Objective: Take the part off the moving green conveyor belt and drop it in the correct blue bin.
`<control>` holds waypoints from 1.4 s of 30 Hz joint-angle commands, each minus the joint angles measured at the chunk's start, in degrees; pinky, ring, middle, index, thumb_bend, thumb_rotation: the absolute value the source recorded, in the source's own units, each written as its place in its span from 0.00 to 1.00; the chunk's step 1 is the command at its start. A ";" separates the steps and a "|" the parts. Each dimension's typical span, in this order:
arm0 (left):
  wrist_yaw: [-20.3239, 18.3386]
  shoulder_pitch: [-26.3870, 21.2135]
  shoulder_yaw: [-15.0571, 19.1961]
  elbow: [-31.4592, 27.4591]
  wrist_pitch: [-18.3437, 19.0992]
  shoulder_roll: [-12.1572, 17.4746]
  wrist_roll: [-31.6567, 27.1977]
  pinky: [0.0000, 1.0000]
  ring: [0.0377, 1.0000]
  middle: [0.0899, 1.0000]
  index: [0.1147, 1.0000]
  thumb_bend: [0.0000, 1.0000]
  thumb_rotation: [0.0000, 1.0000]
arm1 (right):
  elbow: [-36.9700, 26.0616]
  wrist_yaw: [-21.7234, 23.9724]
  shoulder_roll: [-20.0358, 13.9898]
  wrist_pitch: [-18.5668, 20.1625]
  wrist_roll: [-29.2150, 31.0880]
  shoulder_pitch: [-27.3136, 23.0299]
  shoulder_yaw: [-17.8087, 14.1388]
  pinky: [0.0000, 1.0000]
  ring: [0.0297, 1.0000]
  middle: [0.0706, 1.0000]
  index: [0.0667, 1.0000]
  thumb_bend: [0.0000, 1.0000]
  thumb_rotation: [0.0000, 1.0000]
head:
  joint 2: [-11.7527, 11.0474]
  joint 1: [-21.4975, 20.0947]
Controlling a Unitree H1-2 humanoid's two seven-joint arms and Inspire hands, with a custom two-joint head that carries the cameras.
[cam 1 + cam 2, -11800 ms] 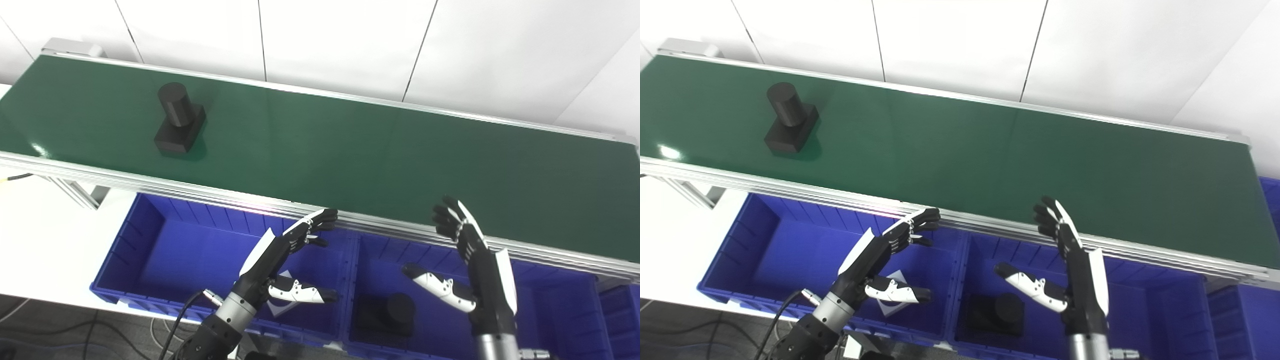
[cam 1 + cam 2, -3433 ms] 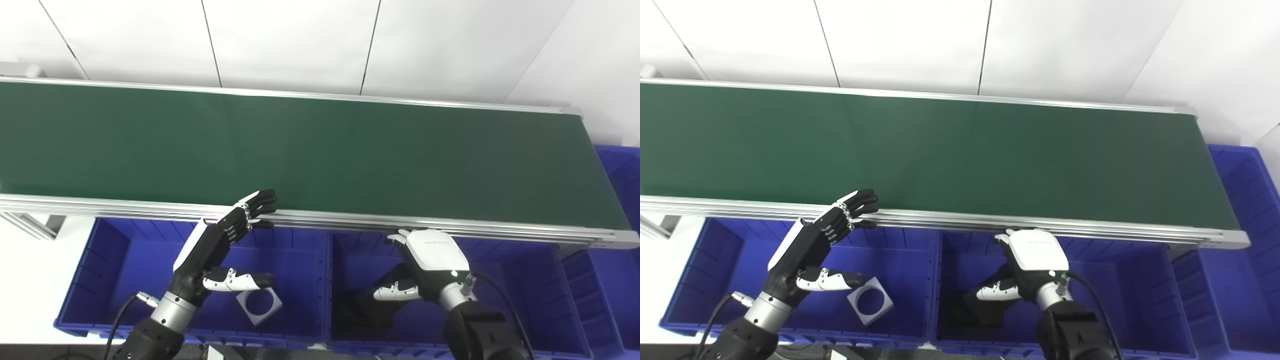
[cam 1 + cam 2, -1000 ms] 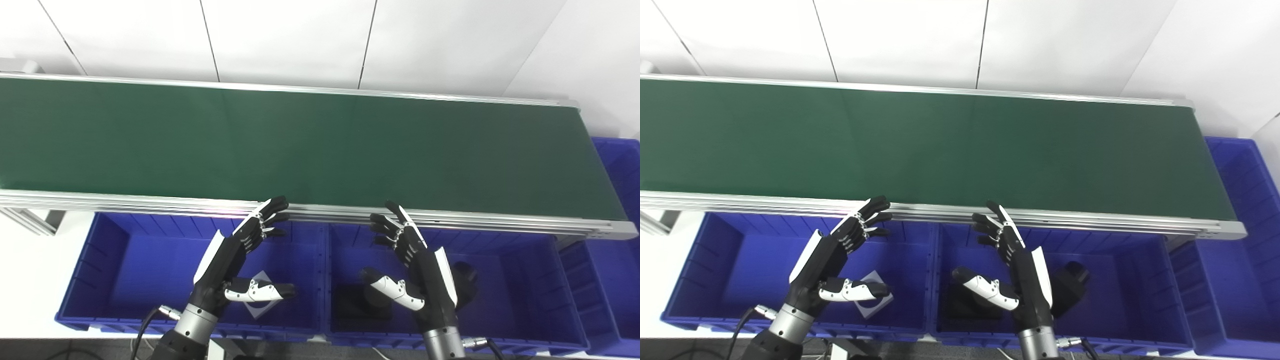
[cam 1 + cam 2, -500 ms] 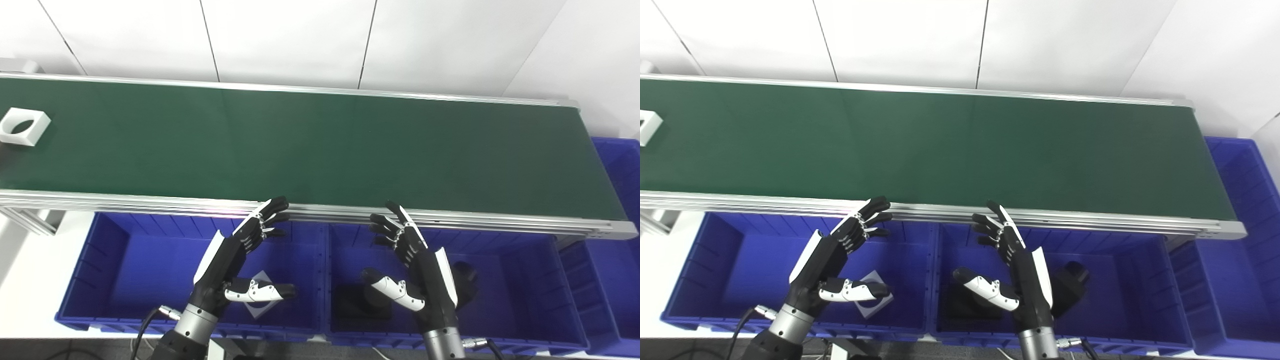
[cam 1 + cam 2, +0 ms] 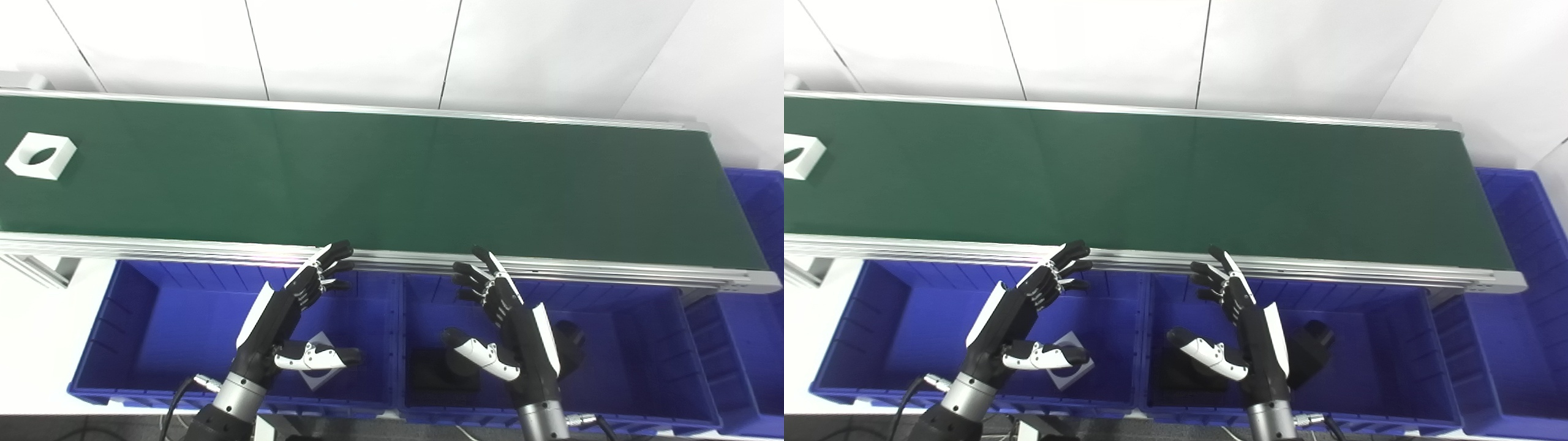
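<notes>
Since half a second ago, the white part [image 5: 41, 156] has moved right along the belt [image 5: 392, 177]. Left hand [image 5: 288, 321] and right hand [image 5: 511, 327] wait over the bins [image 5: 141, 318], fingers spread, empty.

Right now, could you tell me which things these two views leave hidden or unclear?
- White part on the belt: cut by the right eye view's left edge.
- Grey plate in the left bin: partly behind the left hand.
- Black parts in the middle bin: the right hand covers them; shapes unclear.
</notes>
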 commanded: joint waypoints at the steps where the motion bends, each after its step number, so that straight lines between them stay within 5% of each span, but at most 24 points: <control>1: 0.15 -0.43 -0.15 -1.08 -2.49 0.29 0.16 0.73 0.84 0.89 0.88 0.87 0.35 | -0.67 0.47 0.60 -3.66 0.32 -0.29 -0.06 0.73 0.78 0.80 0.91 0.81 0.52 | 0.07 0.01; 42: 0.15 -0.47 -0.19 -1.10 -2.41 0.46 0.13 0.74 0.84 0.89 0.88 0.87 0.34 | -0.03 0.45 1.07 -4.47 -0.20 -0.44 -0.45 0.73 0.78 0.79 0.91 0.81 0.52 | -0.06 0.02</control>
